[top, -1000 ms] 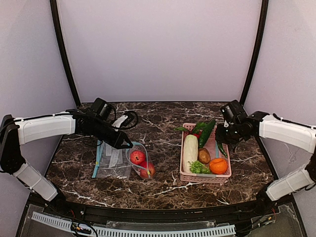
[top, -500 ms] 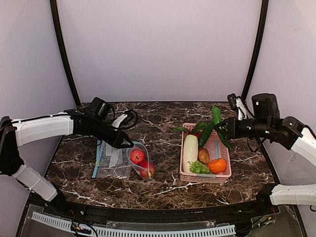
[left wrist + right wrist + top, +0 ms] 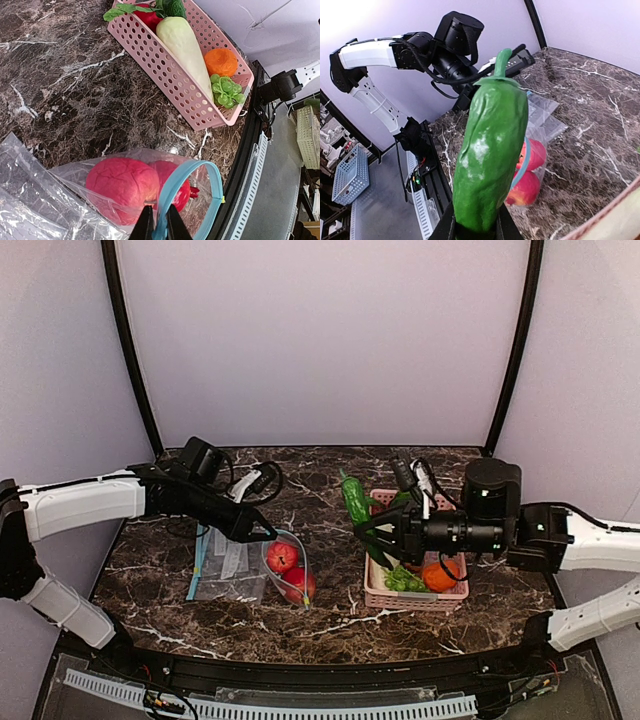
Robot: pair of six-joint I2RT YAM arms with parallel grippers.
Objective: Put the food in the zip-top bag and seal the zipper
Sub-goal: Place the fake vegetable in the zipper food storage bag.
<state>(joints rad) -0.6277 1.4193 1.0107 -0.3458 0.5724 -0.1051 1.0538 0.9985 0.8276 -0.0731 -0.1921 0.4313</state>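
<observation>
A clear zip-top bag (image 3: 268, 575) is lying on the dark marbled tabletop (image 3: 330, 630), and its mouth is being held up in an open loop. The light blue zipper (image 3: 199, 163) is being pinched at the rim between the left fingers (image 3: 145, 229), which are pressed together on the strip. Two red-pink fruits (image 3: 120, 185) are resting inside the bag, just behind the mouth. The slim green pepper (image 3: 492, 160) is being clamped at its lower end by the right fingers (image 3: 446, 231) and is being held upright in the air to the right of the bag, apart from its mouth. The fruits are judged done. The pepper is yet to be inserted and the zipper yet to be pressed shut.
</observation>
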